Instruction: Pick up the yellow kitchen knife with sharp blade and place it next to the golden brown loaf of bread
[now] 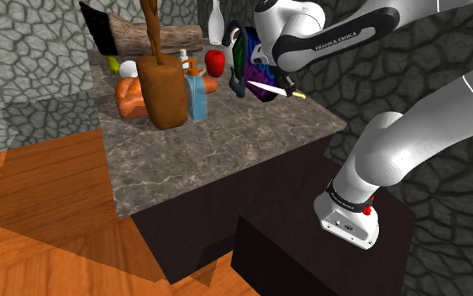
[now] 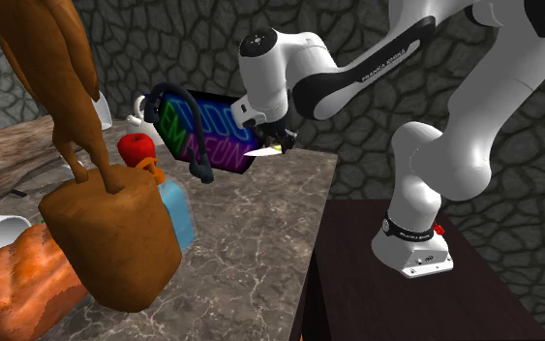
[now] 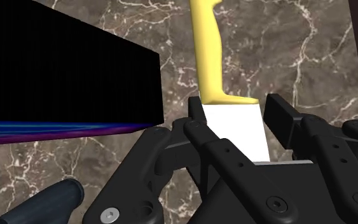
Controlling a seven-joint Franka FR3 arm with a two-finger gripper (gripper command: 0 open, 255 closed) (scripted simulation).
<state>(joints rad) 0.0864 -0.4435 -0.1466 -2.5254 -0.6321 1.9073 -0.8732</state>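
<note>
The knife has a yellow handle and a white blade. My gripper is shut on the blade, and the handle points away from the hand. In the shoulder view the knife hangs over the marble counter near its right edge, just in front of a dark neon sign. The second exterior view has the gripper and knife at the counter's far end. The ridged orange-brown loaf lies at the other side, behind a tall brown statue.
Between knife and loaf stand a blue bottle with an orange cap and a red apple. A white vase and a log sit at the back. The dark sign carries coloured lettering. Bare marble stretches toward the front.
</note>
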